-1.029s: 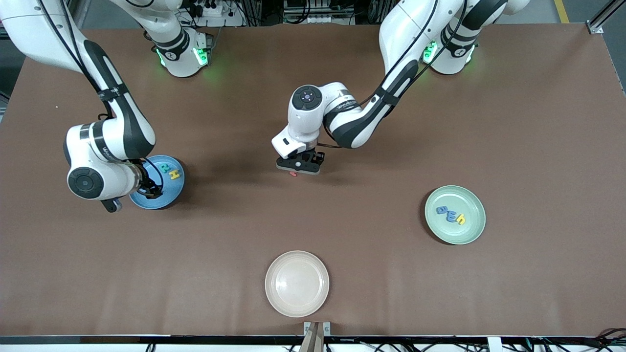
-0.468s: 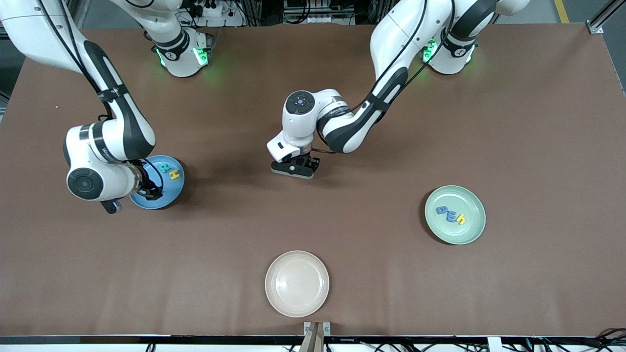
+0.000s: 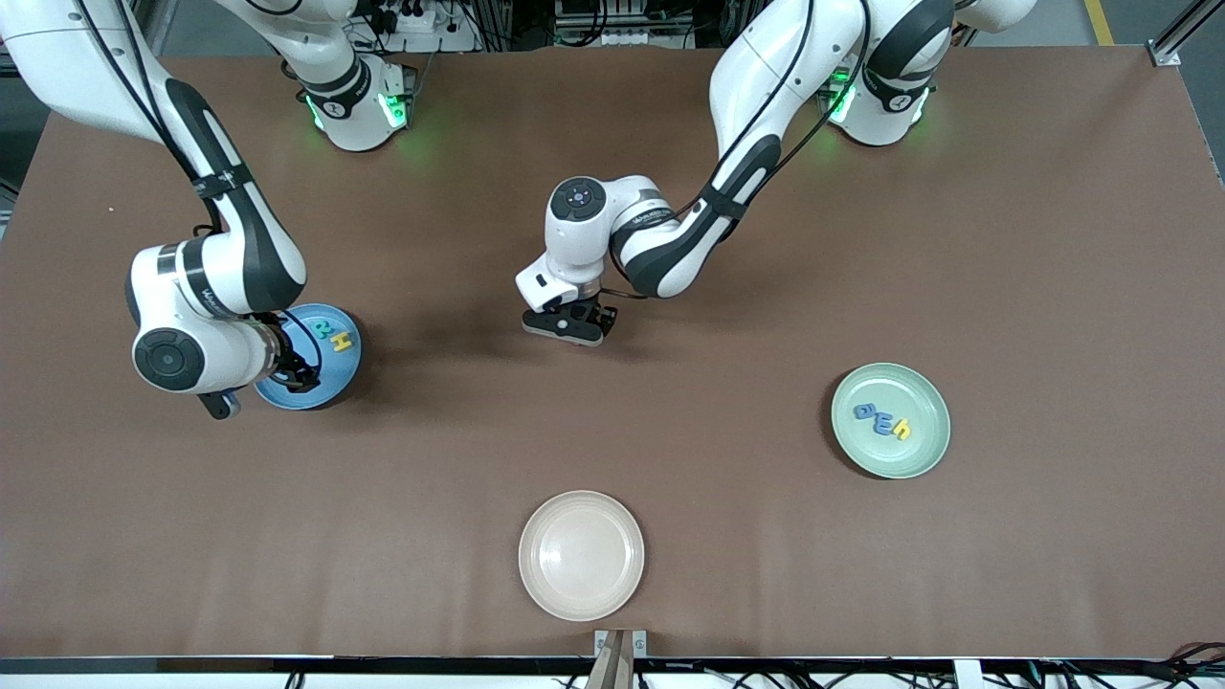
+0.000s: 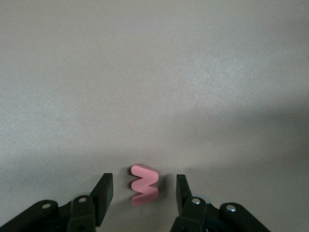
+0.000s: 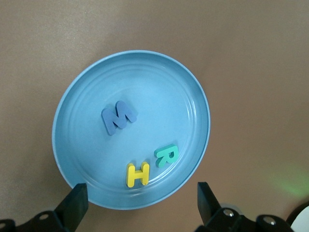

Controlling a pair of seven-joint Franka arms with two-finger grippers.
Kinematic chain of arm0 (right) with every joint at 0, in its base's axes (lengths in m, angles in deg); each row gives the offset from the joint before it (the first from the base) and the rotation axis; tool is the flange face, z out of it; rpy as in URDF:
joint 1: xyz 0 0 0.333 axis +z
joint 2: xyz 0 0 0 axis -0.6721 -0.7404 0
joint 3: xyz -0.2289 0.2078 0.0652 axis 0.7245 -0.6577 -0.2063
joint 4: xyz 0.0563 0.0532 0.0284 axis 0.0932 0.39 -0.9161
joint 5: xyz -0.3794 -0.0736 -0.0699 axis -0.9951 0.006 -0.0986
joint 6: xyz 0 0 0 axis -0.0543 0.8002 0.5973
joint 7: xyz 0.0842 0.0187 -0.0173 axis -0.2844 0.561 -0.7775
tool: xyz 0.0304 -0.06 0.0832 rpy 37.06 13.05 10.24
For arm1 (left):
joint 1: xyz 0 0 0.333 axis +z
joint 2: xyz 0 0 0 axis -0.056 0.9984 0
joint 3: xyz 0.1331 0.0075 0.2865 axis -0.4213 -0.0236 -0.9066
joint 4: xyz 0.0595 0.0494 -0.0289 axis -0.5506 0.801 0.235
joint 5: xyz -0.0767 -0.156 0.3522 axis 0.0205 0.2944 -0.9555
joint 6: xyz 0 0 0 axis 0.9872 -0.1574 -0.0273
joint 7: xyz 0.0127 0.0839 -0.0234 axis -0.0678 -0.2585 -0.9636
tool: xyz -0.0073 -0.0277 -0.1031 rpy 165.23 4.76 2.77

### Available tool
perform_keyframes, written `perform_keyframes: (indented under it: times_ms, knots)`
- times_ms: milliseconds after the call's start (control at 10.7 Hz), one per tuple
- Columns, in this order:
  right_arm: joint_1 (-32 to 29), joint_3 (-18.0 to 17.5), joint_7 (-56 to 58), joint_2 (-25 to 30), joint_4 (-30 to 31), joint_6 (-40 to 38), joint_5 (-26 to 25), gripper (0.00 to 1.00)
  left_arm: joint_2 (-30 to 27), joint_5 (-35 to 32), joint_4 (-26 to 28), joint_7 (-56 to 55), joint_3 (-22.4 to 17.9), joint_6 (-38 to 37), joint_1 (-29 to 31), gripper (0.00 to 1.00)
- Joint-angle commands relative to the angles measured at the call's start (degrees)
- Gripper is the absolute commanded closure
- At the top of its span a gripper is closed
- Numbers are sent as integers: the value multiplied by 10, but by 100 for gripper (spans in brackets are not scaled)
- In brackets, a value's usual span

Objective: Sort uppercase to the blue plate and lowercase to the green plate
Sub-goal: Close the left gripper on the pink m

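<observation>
A small pink-red lowercase letter [image 4: 144,187] lies flat on the brown table between the fingers of my left gripper [image 4: 144,180], which is open with a gap on each side. That gripper [image 3: 565,325] hangs low over the table's middle and hides the letter in the front view. My right gripper [image 5: 141,188] is open over the blue plate [image 5: 96,77], at the right arm's end [image 3: 330,381]. On that plate lie a blue M [image 5: 119,117], a teal R [image 5: 166,155] and a yellow H [image 5: 137,174]. The green plate [image 3: 919,450] holds a blue a [image 3: 864,411], a blue m [image 3: 882,422] and a yellow h [image 3: 901,431].
A cream plate [image 3: 581,555] with nothing on it sits near the table's front edge, nearer to the front camera than the left gripper. Brown tabletop stretches between the three plates.
My left gripper has shifted a little toward the right arm's end, covering the pink-red letter that peeked out beneath it. The right arm has not moved.
</observation>
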Motion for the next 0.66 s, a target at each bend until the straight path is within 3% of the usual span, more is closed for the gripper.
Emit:
perform_keyframes:
  times_ms: [0,561]
  knots:
    - [0,-3,-6,-4,-9,-6,1,0,14,-18,-14,-2,-8,6,-11,39]
    - [1,-3,-6,-4,-9,-6,1,0,19,-41,-10,1,-9,5,-8,46]
